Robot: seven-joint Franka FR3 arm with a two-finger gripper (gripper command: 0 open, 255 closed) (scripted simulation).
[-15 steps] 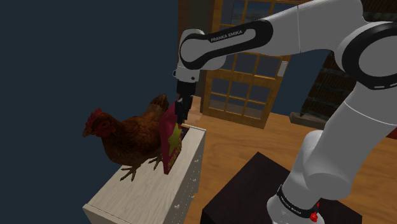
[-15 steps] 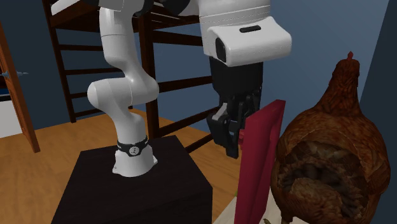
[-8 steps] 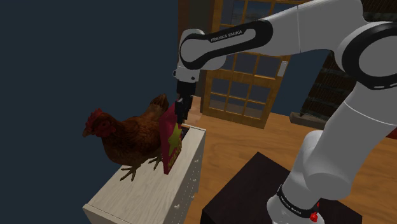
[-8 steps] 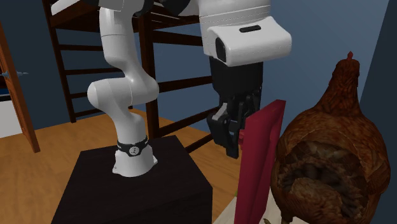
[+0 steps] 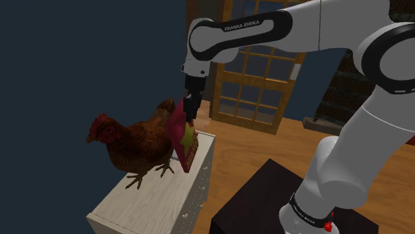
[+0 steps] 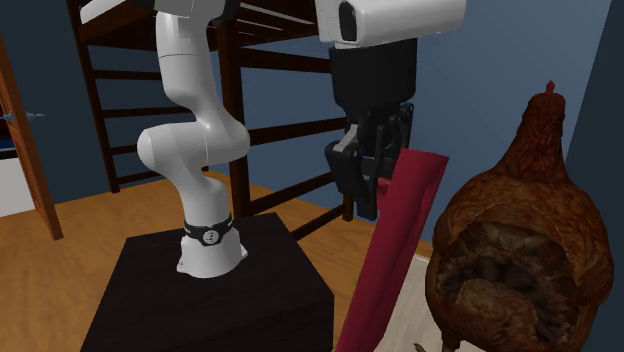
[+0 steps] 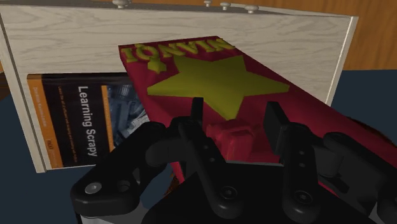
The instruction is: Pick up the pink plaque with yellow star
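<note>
Pink-crimson rectangular plaque with a raised yellow star (image 5: 186, 139) hangs tilted over the edge of the pale wooden dresser (image 5: 154, 199). A red knob on its face is between the two fingers (image 7: 198, 118) of the black gripper (image 5: 189, 110), which stand well apart. The white arm (image 5: 372, 133) rises from the dark box stand (image 5: 266, 193). On the dresser top a brown hen figure (image 5: 133, 143) stands just beside the plaque. A dark book titled "Learning Scrapy" (image 7: 76, 121) lies flat there, partly hidden by the plaque.
</note>
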